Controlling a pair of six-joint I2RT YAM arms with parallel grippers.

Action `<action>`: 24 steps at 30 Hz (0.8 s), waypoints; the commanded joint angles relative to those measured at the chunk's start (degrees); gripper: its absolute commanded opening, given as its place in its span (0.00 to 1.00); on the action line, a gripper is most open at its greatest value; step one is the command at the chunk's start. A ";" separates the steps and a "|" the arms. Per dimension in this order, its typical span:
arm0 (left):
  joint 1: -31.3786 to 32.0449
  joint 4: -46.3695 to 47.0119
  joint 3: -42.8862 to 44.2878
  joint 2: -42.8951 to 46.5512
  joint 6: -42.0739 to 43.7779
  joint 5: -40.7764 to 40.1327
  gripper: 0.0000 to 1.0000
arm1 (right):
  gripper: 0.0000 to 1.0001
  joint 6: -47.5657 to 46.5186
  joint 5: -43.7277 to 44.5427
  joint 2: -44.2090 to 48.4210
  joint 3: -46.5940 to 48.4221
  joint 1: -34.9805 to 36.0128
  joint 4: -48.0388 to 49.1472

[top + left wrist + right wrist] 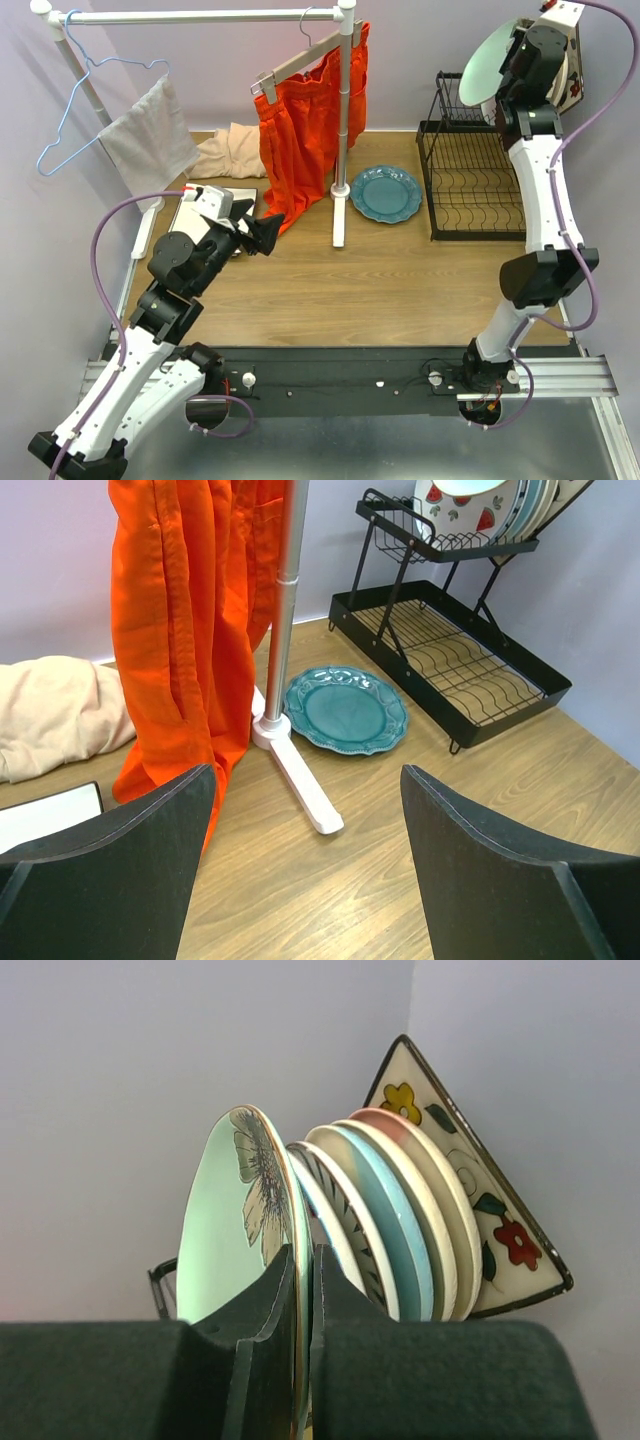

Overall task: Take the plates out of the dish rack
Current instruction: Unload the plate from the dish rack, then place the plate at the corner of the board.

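**Right end effector (305, 1280) pinching the front plate on the rack's upper shelf**

I see the right fingers pressed nearly together on the rim of the pale mint plate (240, 1220), which stands upright with its flower drawing facing away from the row behind. Its lower edge is hidden by the fingers, so I can't tell whether it sits in a slot. Behind it, packed close on edge, are the striped plate (335, 1210), the cream and light-blue plate (385, 1220), the pink and cream plate (430, 1200) and, last, the square flowered plate (480, 1200) leaning toward the wall (100, 1060).

From above, the dish rack (475, 190) sits at the desk's (380, 290) far right corner, its back close to the wall. The teal plate (386, 193) lies flat on the desk just left of the rack, beside the foot of the clothes rail (343, 120).

The left end effector (310, 880) hangs with its fingers spread wide, gripping nothing, near the hem of the orange garment (190, 630). Plain wood runs from the teal plate back to the arm bases. The rail post and the garment stand between my left arm and the rack.
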State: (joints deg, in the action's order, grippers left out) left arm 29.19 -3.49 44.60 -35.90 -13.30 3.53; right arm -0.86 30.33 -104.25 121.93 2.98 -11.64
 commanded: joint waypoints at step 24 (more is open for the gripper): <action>-0.36 0.67 -0.13 1.71 -0.06 1.66 0.84 | 0.01 28.89 -24.61 30.85 -32.70 -0.35 -0.23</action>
State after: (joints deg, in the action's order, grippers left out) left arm 29.19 -3.49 44.58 -34.52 -13.32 3.62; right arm 20.05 12.91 -81.14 94.94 2.98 -16.95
